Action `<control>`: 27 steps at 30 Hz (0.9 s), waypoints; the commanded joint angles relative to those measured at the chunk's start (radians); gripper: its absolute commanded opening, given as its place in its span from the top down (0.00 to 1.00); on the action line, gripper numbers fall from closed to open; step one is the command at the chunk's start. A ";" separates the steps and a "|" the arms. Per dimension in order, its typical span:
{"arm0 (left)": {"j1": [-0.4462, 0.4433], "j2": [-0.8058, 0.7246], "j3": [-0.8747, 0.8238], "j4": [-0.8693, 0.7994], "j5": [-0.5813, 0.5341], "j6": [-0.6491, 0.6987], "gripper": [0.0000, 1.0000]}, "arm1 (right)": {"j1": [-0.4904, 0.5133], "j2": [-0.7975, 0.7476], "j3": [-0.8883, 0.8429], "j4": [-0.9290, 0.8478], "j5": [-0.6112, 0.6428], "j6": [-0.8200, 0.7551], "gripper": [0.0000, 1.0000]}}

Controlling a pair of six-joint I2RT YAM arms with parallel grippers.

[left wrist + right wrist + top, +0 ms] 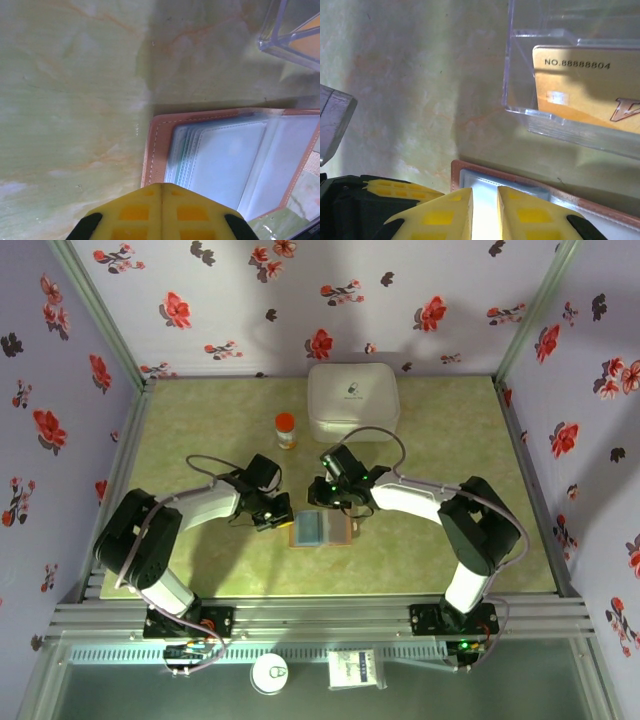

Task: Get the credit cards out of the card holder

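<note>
Card holder (320, 529), open on the bench (200, 430) between both arms; left end effector (161, 192) pressed together over its brown border, right end effector (485, 200) narrowly parted at its edge. Risk: a pinch catches a pale sleeve (230, 160) and drags the holder. Unclear: whether the right one grips anything; orange-yellow card (585, 95) in clear box (520, 70), cut off.

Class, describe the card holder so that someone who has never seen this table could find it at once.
Start at the white case at the far middle of the green table. Come most of the way toward the near edge. There lies the card holder, open flat; its brown border and pale blue-grey pockets set it apart from the clear box beside it and the orange-capped bottle.
</note>
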 commanded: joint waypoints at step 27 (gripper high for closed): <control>-0.008 0.046 0.020 -0.040 -0.003 0.006 1.00 | 0.070 0.013 -0.066 -0.030 -0.065 0.097 0.68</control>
